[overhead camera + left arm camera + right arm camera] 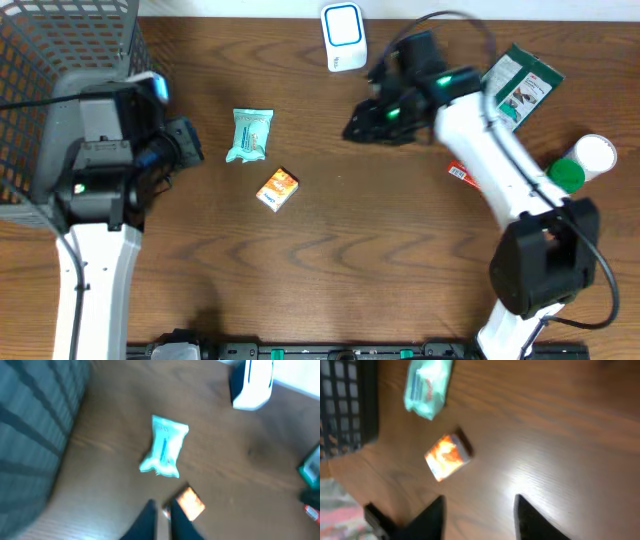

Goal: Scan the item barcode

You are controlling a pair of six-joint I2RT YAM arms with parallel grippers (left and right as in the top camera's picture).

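Left gripper (161,509) held closed, empty; right gripper (479,502) held parted, empty. Both aimed at orange box (277,188) mid-frame, likely for presenting to scanner (343,37), top centre.

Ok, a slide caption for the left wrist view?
Shut left gripper hovering near the orange box, teal packet and white scanner beyond.

A small orange cardboard box (278,188) is lying flat and slantwise on the brown wooden table (350,270). A pale teal plastic packet (250,134) is lying near it, towards the far edge, not touching. A white plastic scanner with a blue-outlined face (343,36) is standing at the far edge, well apart from both.
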